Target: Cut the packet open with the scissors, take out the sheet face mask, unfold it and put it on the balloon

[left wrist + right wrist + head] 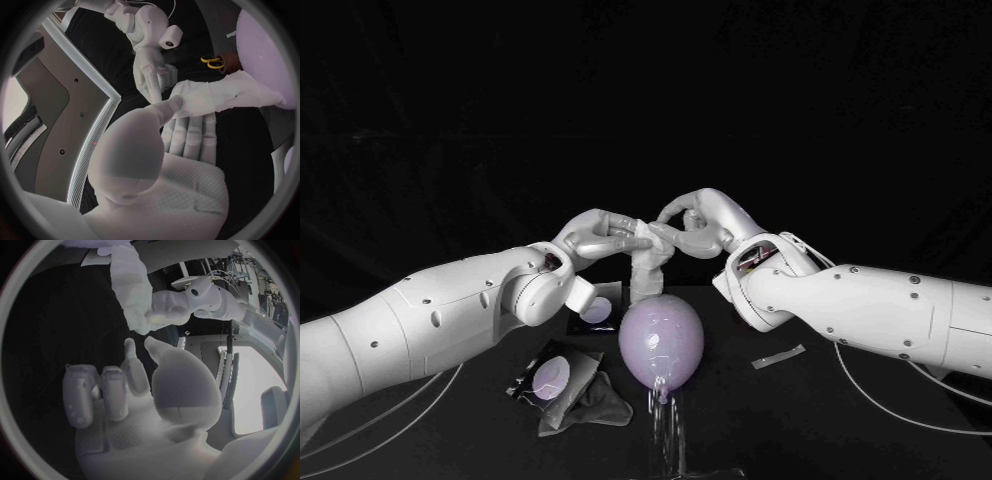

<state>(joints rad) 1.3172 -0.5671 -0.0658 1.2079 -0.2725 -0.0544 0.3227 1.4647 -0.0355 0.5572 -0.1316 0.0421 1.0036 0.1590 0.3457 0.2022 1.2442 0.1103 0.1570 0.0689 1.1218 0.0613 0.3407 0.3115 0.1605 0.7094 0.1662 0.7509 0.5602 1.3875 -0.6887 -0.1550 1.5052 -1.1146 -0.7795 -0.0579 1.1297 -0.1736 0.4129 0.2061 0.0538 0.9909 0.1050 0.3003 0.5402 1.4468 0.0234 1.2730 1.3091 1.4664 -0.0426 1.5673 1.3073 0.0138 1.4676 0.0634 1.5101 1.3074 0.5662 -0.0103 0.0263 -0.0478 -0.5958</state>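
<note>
The pale purple balloon (661,342) (270,45) stands at the table's middle. Above it hangs the white sheet mask (646,268) (219,97) (130,285), still folded into a narrow strip, with its lower end on the balloon's top. My left hand (606,238) (187,135) (164,312) pinches the mask's upper end between thumb and fingers. My right hand (701,220) (119,390) (150,70) faces it close by. Its thumb and one finger are apart right at the mask's edge, and the other fingers are curled. The yellow-handled scissors (214,61) lie on the table beyond the mask.
A packet piece with a purple oval (596,308) lies left of the balloon, and another (550,378) lies nearer the front left beside a crumpled grey wad (589,405). A small cut-off strip (779,357) lies right of the balloon under my right arm.
</note>
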